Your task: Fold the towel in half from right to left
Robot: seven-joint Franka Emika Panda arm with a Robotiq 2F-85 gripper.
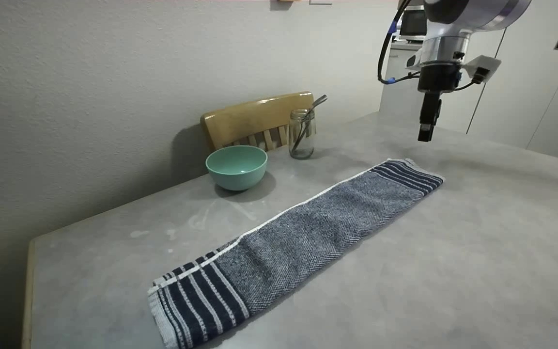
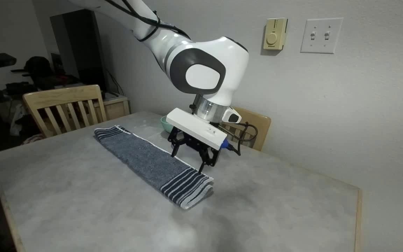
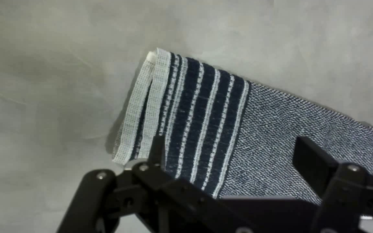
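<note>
The blue-grey towel lies flat as a long narrow strip on the grey table, with navy and white striped bands at both short ends. It shows in an exterior view and in the wrist view, where layered white edges show at one striped end. My gripper is open and empty above the table. In an exterior view the gripper hangs over the far striped end, apart from the cloth. In the wrist view the gripper has its fingers wide apart over the striped band and the plain grey part.
A teal bowl stands beside the towel, near the wall. A glass jar with a metal utensil in it stands behind. A wooden chair is at the wall side, and another wooden chair is at the table's far edge.
</note>
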